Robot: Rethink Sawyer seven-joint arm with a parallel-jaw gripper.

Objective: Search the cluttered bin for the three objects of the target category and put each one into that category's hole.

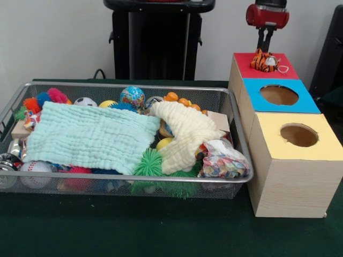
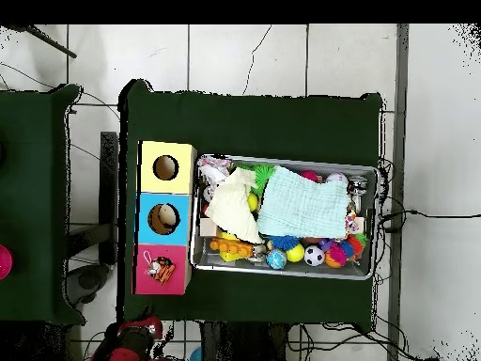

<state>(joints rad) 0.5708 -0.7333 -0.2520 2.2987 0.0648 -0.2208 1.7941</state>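
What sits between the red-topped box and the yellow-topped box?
The blue-topped box, with its round hole, stands between the red-topped box and the yellow-topped box; both the front and overhead views show it. A tiger toy lies on the red-topped box.

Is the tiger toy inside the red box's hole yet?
No. The tiger toy sits on top of the red box, still outside.

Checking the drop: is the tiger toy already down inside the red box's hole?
No: the tiger toy sits on top of the red box, in front of the gripper.

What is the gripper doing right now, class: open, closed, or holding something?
Gripper: just behind the tiger toy on the red box; closed.
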